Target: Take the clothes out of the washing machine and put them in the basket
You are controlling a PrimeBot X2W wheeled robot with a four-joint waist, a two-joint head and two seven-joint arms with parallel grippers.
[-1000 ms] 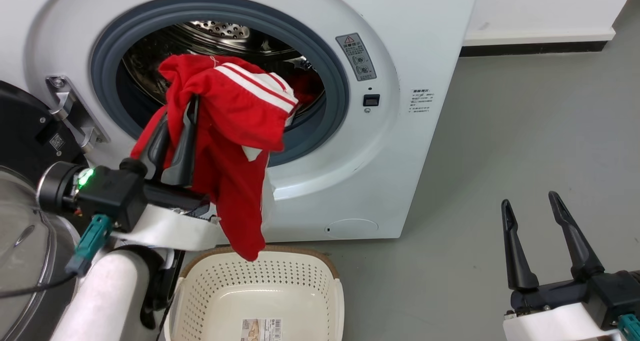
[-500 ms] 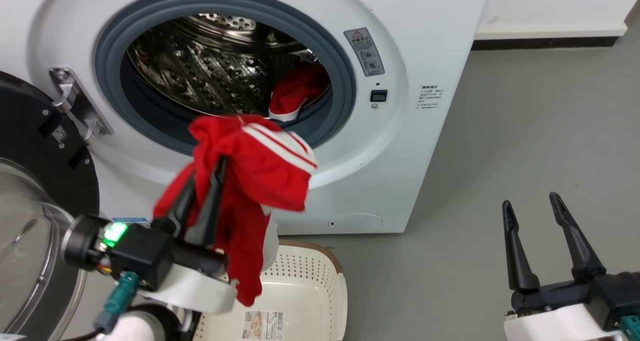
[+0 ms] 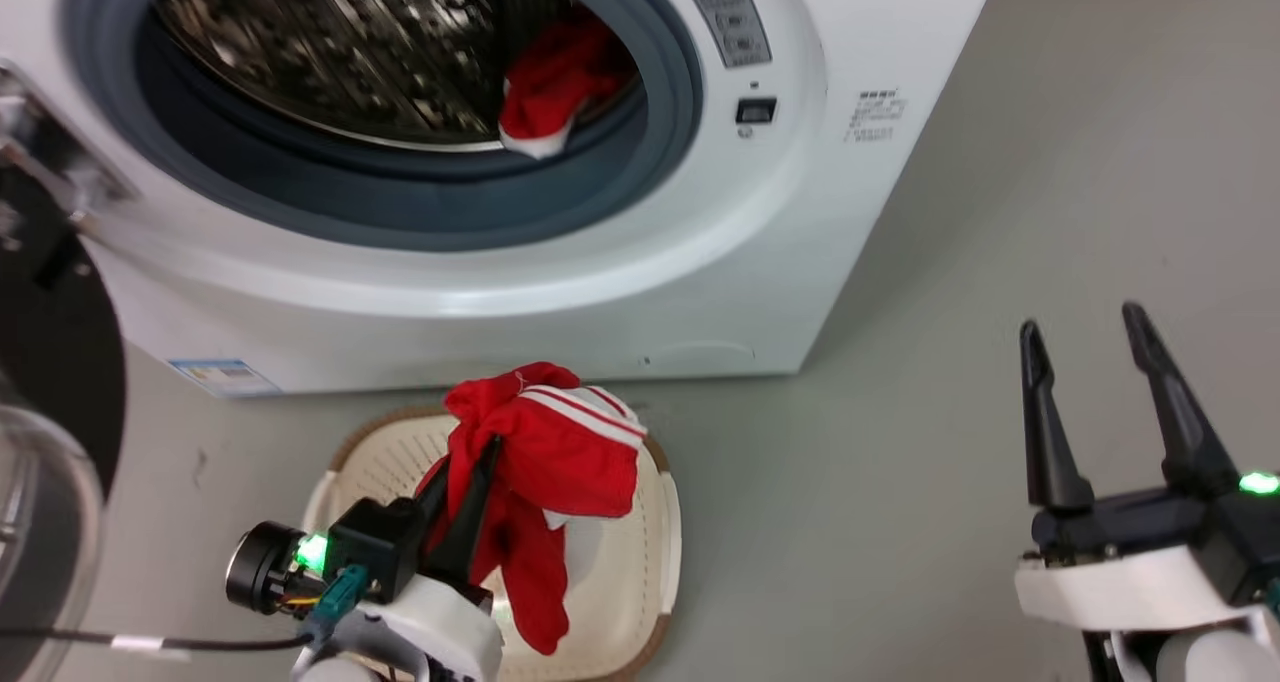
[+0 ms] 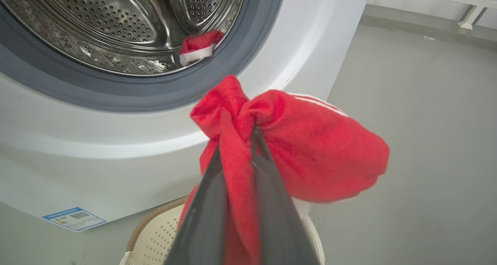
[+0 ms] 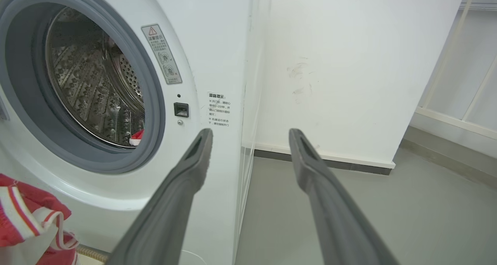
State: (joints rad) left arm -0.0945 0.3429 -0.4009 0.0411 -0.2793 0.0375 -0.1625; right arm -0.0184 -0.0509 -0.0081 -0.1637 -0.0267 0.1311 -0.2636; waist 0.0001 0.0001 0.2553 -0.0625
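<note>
My left gripper (image 3: pixel 478 454) is shut on a red garment with white stripes (image 3: pixel 560 452), which hangs over the cream basket (image 3: pixel 660 522) on the floor. The same garment (image 4: pixel 310 148) bunches around the shut gripper (image 4: pixel 248 131) in the left wrist view and shows at the edge (image 5: pixel 27 218) of the right wrist view. A second red garment (image 3: pixel 545 87) lies inside the washing machine (image 3: pixel 700 262), at the right of the steel drum; it also shows as a red bunch (image 4: pixel 198 45) and a red scrap (image 5: pixel 136 137). My right gripper (image 3: pixel 1085 322) stands open over bare floor, and open (image 5: pixel 250 135) in its own view.
The black-framed glass door (image 3: pixel 40 412) hangs open at the left, close to my left arm. Grey floor (image 3: pixel 1000 212) stretches to the right of the machine. A white wall (image 5: pixel 341 70) stands behind, with a dark skirting.
My left gripper has carried the striped garment down from the porthole to just above the basket. The head camera has tilted down. The right gripper has stayed open.
</note>
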